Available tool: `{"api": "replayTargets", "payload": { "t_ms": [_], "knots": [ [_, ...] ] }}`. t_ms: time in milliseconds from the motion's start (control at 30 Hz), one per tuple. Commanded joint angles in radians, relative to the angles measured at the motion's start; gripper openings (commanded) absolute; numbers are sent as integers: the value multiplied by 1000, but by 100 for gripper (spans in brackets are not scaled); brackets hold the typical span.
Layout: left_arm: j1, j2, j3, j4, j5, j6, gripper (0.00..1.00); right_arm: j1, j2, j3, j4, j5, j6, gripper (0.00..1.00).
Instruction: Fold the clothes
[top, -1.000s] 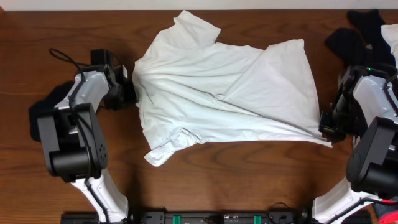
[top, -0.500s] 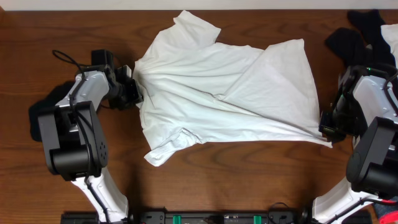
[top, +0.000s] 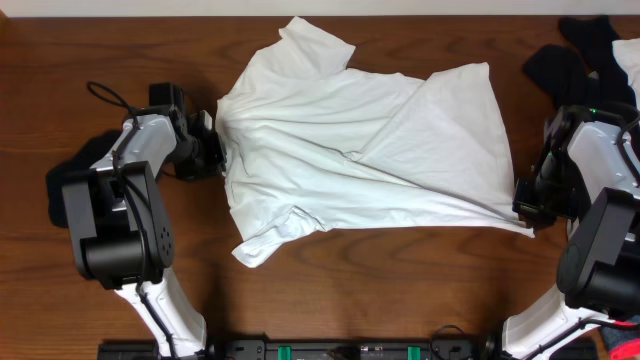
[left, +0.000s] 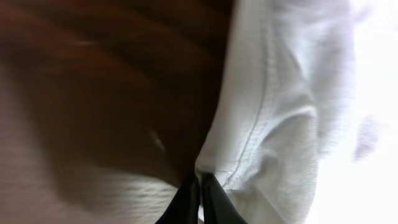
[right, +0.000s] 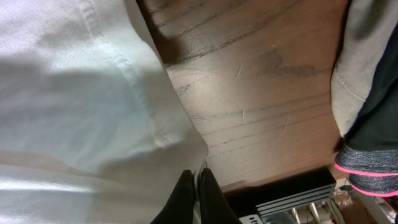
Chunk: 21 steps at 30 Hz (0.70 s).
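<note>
1. Plainly, a white T-shirt (top: 360, 150) lies spread over the middle of the wooden table (top: 400, 290) in the overhead view. One sleeve points to the top of the frame and the other to the lower left, with a diagonal crease across the body.
2. Any marking on the black bar (top: 330, 350) at the bottom edge is too small to read.
3. The left wrist view is blurred, and only a stitched white hem against dark wood can be made out. A heap of dark clothes (top: 550, 70) at the upper right is cut off by the frame. Another dark cloth (top: 75, 160) at centre left is partly hidden by the left arm. A grey garment with pink trim (right: 364, 62) is cut off at the right edge of the right wrist view.
4. The left gripper (top: 212, 142) sits at the shirt's left edge, its fingers pressed together on the hem.
5. The right gripper (top: 527, 205) sits at the shirt's lower right corner, its fingers pinched narrow on the cloth's tip.
</note>
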<state>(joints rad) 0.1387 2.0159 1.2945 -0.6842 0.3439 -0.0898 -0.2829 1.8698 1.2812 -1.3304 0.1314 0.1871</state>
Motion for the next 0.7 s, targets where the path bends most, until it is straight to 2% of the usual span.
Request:
{"api": "replayTargets", "payload": {
  "t_ms": [0,133,433,667],
  "knots": [
    [29,-9,-7,-22,-201,-44,6,-11,-9,0,-2,14,18,1],
    [55,-53,-6,-2,-257,-47,6,-11,-9,0,-2,14,18,1],
    [68,-66,-8,37,-255,-43,6,-11,-9,0,-6,14,18,1],
    [68,-66,-8,-27,-187,-43,15,-11,-9,0,-5,14,18,1]
  ]
}}
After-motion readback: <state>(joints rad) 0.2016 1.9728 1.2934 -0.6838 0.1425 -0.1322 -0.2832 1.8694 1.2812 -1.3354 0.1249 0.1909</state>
